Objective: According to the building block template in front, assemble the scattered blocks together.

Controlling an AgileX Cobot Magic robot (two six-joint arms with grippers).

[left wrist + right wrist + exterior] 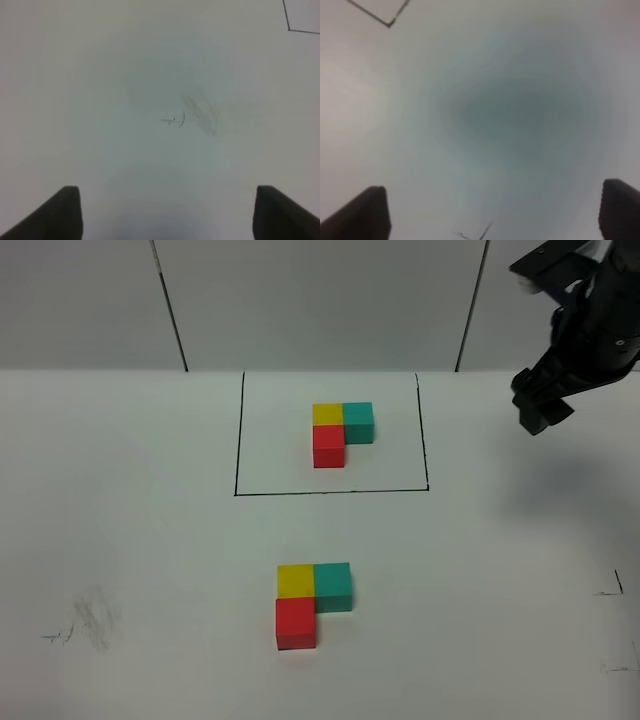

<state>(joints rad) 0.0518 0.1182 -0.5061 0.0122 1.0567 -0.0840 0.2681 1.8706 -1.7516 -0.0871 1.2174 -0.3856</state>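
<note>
The building block template [338, 432] is an L of yellow, teal and red cubes inside a black outline [238, 440] at the back middle. The scattered blocks lie in front of it, joined in the same L: yellow [296, 580], teal [334, 585], red [296, 625]. My right gripper [540, 405] hangs raised at the far right, away from all cubes; in its wrist view the fingers [365, 215] stand wide apart over bare table, empty. My left gripper [165, 215] is out of the high view; its fingers [60, 215] are wide apart and empty over a smudged patch.
The white table [150, 540] carries a pencil smudge [90, 620] at the front left and small marks [610, 590] at the right edge. A grey panelled wall [300, 300] stands behind. A corner of the black outline shows in both wrist views [289, 29] [389, 23].
</note>
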